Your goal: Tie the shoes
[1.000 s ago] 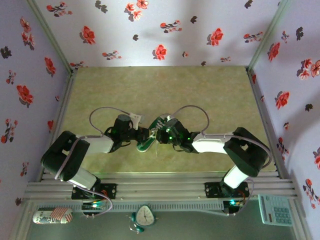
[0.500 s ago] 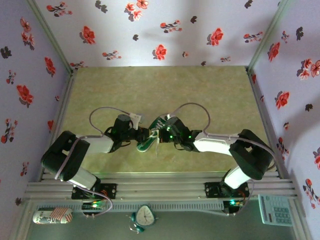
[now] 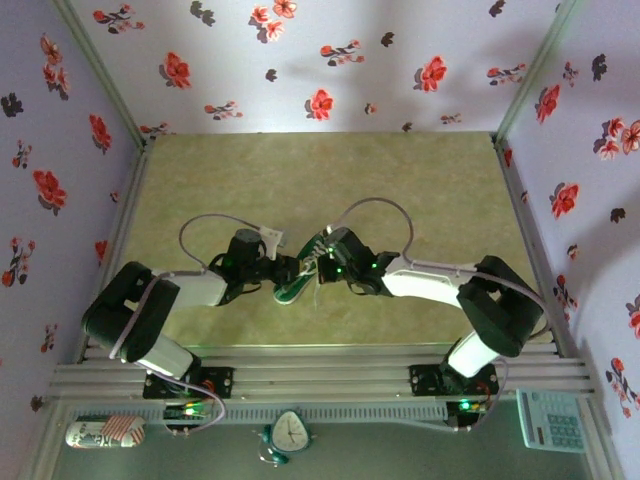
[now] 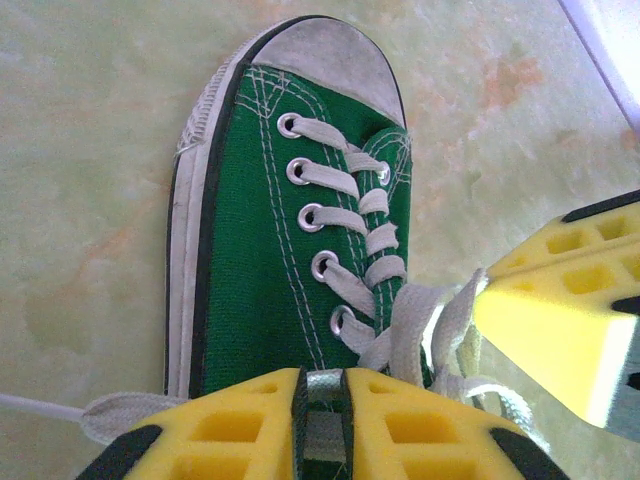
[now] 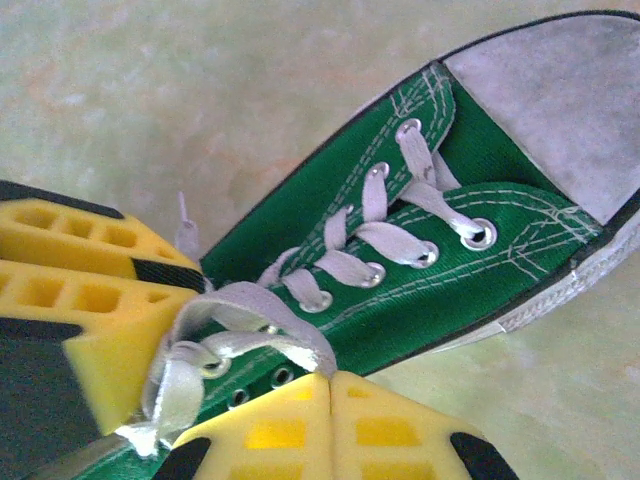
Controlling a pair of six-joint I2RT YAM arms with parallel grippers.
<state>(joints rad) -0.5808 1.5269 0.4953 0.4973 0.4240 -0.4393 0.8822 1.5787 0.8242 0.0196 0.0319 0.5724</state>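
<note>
The shoe (image 4: 270,240) is a small green canvas sneaker with a white toe cap (image 4: 325,55) and white laces (image 4: 345,225). It lies mid-table between both arms (image 3: 296,282). My left gripper (image 4: 320,378) hangs over the ankle end, its yellow fingers nearly together with a strip of lace in the narrow gap. My right gripper (image 5: 330,378) is shut, and a lace loop (image 5: 255,305) runs into its pinch. Each view shows the other gripper's yellow finger close by: the right finger (image 4: 560,320) and the left finger (image 5: 85,300). A loose lace end (image 4: 110,415) trails left of the sole.
The green mat (image 3: 320,180) stretches bare behind the shoe up to the floral walls. An alarm clock (image 3: 290,432), a calculator (image 3: 552,420) and a can (image 3: 105,432) sit on the ledge in front of the arm bases.
The right arm has edged left and slightly back over the shoe, and its jaws have come together on the lace. The left arm has hardly moved.
</note>
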